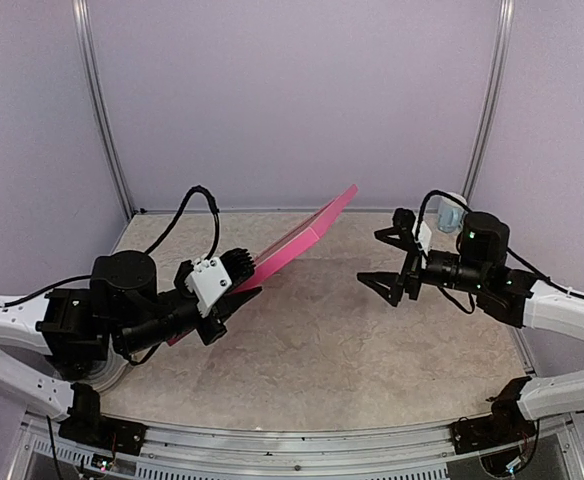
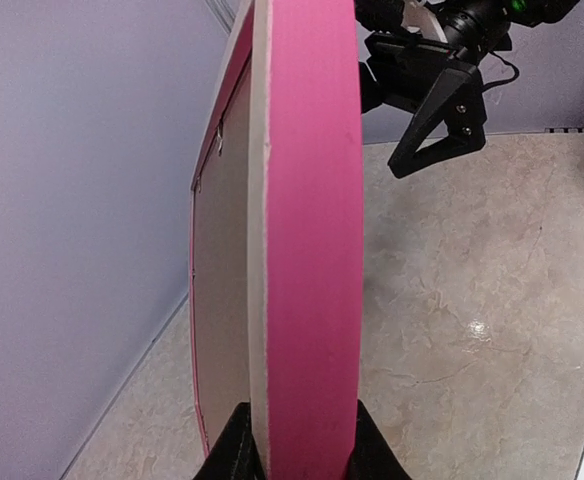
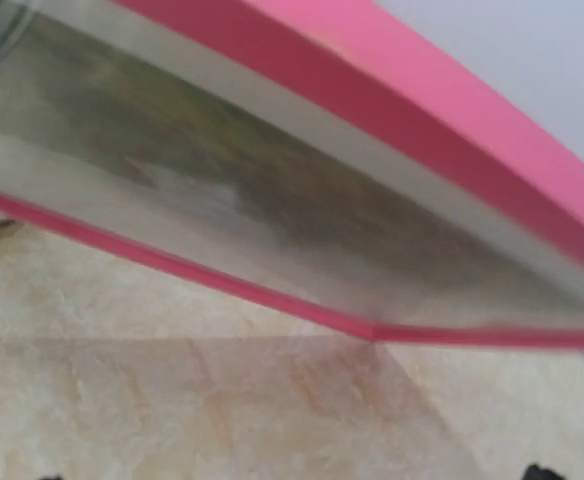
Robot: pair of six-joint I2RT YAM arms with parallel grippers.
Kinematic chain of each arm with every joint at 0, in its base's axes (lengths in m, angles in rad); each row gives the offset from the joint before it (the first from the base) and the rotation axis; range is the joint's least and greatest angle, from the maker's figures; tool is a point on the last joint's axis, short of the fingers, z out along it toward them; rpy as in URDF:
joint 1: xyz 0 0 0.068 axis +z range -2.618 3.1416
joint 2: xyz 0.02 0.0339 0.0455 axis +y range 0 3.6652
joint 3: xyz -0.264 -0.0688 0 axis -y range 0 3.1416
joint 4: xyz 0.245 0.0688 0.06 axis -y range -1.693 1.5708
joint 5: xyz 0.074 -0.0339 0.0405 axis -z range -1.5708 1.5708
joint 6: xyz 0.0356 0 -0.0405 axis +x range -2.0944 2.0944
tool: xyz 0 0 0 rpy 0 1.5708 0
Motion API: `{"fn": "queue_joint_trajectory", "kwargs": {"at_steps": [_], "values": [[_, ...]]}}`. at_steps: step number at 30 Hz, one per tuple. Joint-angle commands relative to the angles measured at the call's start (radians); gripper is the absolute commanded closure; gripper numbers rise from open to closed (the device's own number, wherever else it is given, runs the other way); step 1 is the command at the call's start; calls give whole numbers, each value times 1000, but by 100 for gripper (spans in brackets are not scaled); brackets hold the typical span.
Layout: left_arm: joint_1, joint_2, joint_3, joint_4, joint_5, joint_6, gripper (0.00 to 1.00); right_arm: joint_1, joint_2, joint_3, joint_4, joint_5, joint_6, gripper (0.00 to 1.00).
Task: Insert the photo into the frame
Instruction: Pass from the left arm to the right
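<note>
Tilted frame point(image 1: 307, 235) edgewise in left gripper point(image 1: 238, 291)

Arms point(image 1: 92, 320): white links point(image 1: 572, 308), black joint housings point(image 1: 122, 278), black looping cables point(image 1: 200, 195). White block point(image 1: 212, 283) on left wrist. Right gripper point(image 1: 370, 257): black triangular fingers point(image 1: 384, 283).

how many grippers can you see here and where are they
2. The left gripper is at the left, shut on an edge of the pink frame. The right gripper is at the right, open in mid-air, facing the frame.
</note>
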Motion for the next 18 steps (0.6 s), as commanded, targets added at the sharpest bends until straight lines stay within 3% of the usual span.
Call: {"fn": "queue_joint_trajectory", "kwargs": {"at_steps": [1, 7, 13, 18], "values": [[-21, 6, 64, -50, 71, -95, 100, 104, 26, 83, -90, 110, -219, 1], [-26, 17, 116, -143, 59, -113, 100, 254, 37, 180, -196, 364, -356, 1], [-54, 33, 190, -233, 11, -103, 100, 296, -81, 186, -189, 403, -431, 1], [-61, 52, 215, -249, 6, -80, 100, 314, -40, 240, -225, 406, -483, 1]]}}
